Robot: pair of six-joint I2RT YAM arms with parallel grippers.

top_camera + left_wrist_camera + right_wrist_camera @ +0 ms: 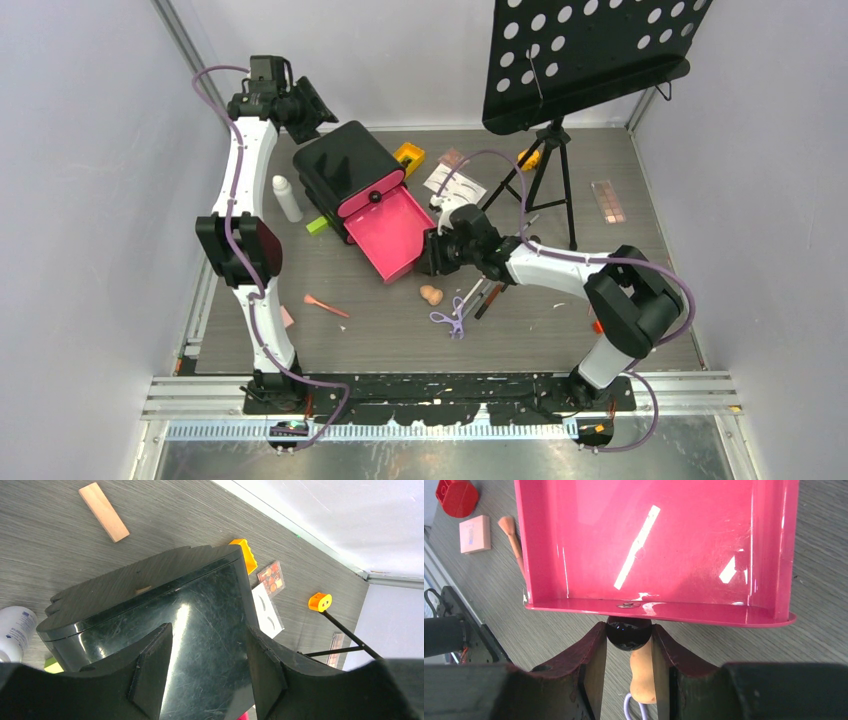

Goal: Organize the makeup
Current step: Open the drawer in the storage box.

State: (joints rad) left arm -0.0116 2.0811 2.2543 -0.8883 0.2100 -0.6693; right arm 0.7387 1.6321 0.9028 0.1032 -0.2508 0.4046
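Our right gripper [629, 645] pinches the black knob [628, 632] of the open, empty pink drawer [649, 545]; our left gripper [209, 665] hangs half-spread over the black chest [150, 580]. We should draw the knob straight along the drawer's line, bracing the chest. The peach sponge [431, 294] and lilac scissors [450, 322] lie loose at lower centre of the top view.

White links [245, 165], black joints [238, 250], lilac cables [490, 153], fingers [591, 665] perhaps foam-padded

The left claw [209, 630] gapes on its far-stretched arm; the right claw [628, 630] is clamped, arm reaching leftward.
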